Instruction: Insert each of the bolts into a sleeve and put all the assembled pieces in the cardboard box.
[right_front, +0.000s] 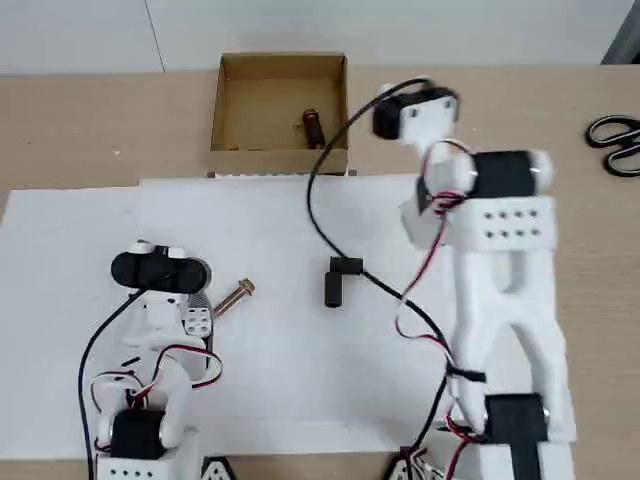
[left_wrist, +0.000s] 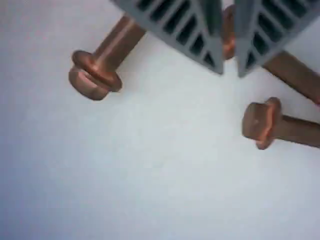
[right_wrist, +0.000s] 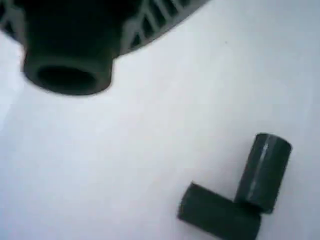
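Note:
Three copper bolts lie on the white paper under my left gripper (left_wrist: 230, 70): one bolt (left_wrist: 97, 67) to one side, a second bolt (left_wrist: 272, 125) on the other, and a third bolt (left_wrist: 292, 72) running behind the grey fingers (left_wrist: 192, 35). The fingers stand almost together, with only a narrow slit between them. From above, the left gripper (right_front: 200, 318) sits low over the paper beside a bolt (right_front: 235, 295). My right gripper (right_wrist: 75, 25) is shut on a black sleeve (right_wrist: 67, 67), held above two black sleeves (right_wrist: 240, 195) that touch at a right angle (right_front: 340, 280).
The cardboard box (right_front: 228, 110) stands at the back edge of the paper with one assembled piece (right_front: 312, 126) inside. Scissors (right_front: 615, 145) lie at the far right. The right arm's black cable (right_front: 318, 215) loops over the paper between box and sleeves.

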